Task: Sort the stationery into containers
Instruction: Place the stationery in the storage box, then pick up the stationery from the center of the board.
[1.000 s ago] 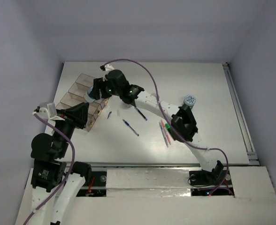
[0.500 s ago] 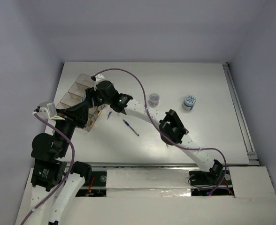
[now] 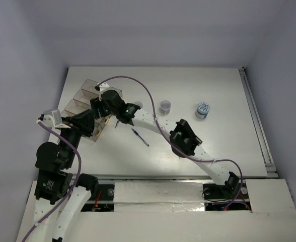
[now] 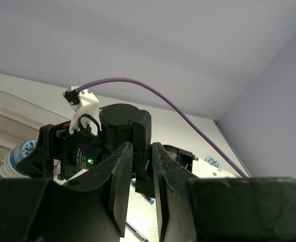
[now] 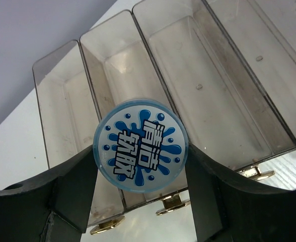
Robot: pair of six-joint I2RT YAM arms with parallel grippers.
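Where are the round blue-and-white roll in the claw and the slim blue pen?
Round blue-and-white roll [image 5: 140,146]: right wrist view, printed face.
Slim blue pen [image 3: 140,137]: top view, mid-barrel.

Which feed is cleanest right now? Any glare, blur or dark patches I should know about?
Right wrist: patterned roll sharp, print readable, clear compartments crisp, right gripper's fingers underexposed. Left wrist: left gripper a near-black mass filling the bottom. Top external: even light, soft shadows, no harsh glare.
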